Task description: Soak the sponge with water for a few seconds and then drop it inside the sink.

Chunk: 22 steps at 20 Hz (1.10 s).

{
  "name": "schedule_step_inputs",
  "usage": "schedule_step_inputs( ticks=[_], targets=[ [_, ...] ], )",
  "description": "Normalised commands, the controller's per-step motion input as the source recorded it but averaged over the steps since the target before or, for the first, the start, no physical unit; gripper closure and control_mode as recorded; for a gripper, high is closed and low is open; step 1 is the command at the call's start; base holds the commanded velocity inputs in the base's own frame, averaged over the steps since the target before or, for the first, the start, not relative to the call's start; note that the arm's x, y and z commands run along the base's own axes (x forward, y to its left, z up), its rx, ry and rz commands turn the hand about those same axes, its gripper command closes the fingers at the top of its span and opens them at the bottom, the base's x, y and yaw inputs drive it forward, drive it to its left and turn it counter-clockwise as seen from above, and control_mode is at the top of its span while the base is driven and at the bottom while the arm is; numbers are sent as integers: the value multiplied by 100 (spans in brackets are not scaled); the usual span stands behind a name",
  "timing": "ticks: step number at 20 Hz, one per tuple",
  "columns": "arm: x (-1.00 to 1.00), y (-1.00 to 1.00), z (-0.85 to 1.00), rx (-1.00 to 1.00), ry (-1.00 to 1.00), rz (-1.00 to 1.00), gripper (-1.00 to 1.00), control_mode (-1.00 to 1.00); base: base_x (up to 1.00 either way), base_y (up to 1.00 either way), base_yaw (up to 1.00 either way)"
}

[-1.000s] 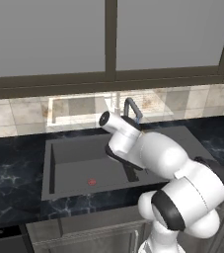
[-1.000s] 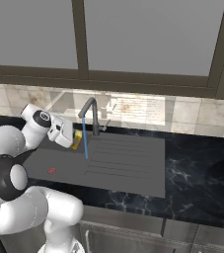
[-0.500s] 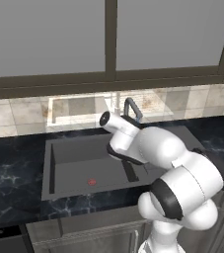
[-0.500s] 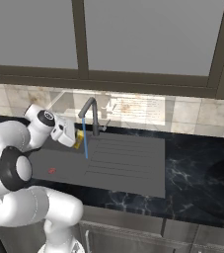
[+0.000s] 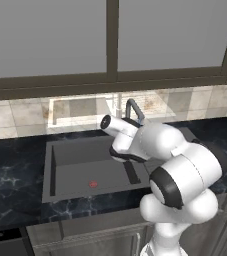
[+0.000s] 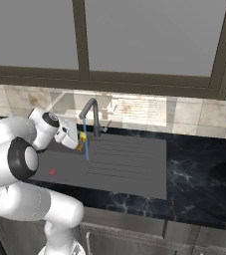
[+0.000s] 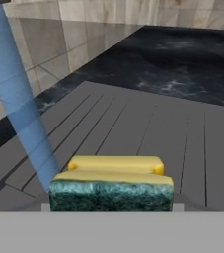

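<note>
Right up close in the hand view, the sponge (image 7: 111, 188) fills the foreground, green scouring layer facing us with the yellow body above it, and the gripper (image 6: 78, 141) is clamped on it, holding it up over the sink (image 6: 134, 174). At the sponge's left corner the water (image 7: 19, 101) slants down as a light-blue stream and meets its edge, while the right base view shows that same thin stream falling from the faucet (image 6: 90, 115) just beside the yellow block. Beyond lie the ribbed drainboard (image 7: 148, 128), the marbled black countertop (image 7: 182, 64) and the tiled wall (image 7: 59, 39).
</note>
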Motion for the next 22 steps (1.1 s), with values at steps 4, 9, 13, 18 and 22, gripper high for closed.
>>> schedule_step_inputs(
  ticks=[4,9,13,18,22],
  targets=[
    [7,0,-1,0,0,1,100,-100,0,0,0],
    [13,0,-7,0,0,0,100,-100,0,0,0],
    [10,0,0,0,0,0,100,-100,0,0,0],
    [16,0,-8,0,0,0,100,-100,0,0,0],
    [12,0,-2,0,0,0,100,-100,0,0,0]
  ],
)
